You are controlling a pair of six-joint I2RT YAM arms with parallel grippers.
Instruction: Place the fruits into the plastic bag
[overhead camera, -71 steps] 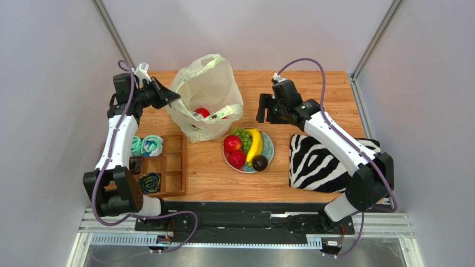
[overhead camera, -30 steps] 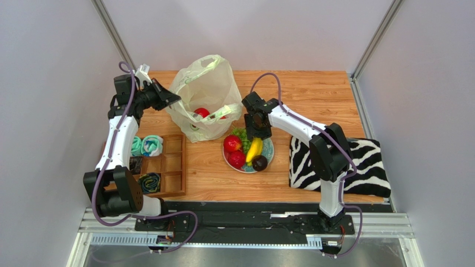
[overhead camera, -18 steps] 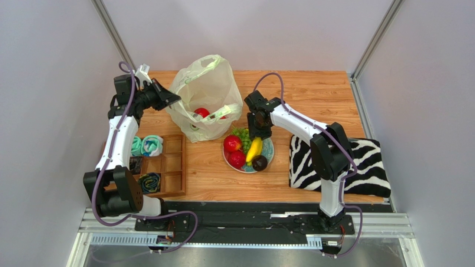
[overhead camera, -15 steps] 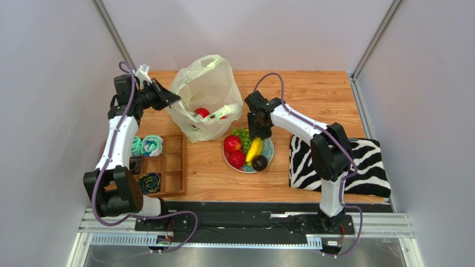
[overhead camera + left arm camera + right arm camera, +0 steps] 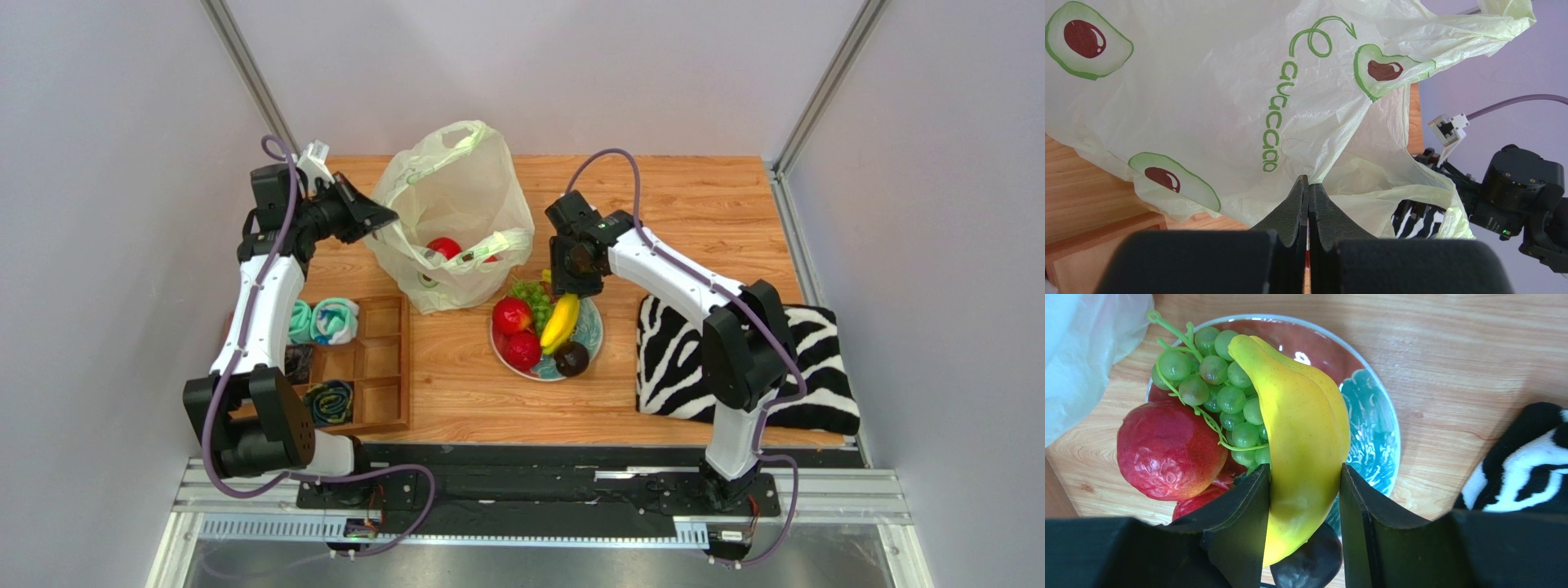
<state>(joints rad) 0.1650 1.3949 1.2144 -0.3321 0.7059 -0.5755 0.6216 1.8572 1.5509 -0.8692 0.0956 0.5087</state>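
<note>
Starting at the left, your left gripper [image 5: 1308, 205] is pinched tight on a fold of the plastic bag [image 5: 456, 196], holding it up at the far side of the table, and one red fruit [image 5: 444, 248] already lies inside. Just right of the bag sits the plate [image 5: 593, 333] with the grape bunch [image 5: 1220, 395], a red apple-like fruit [image 5: 1165, 450] and a dark oval fruit [image 5: 1309, 563]. The step in hand is the banana [image 5: 1303, 429]: your right gripper [image 5: 1303, 478] is closed on its lower half, a finger pressed to each side. Whether it has cleared the plate I cannot tell. The next move calls for a straight lift, since the grape stem touches the banana and may drag along. Then carry it left over the bag's mouth and let go only once it is inside the rim.
</note>
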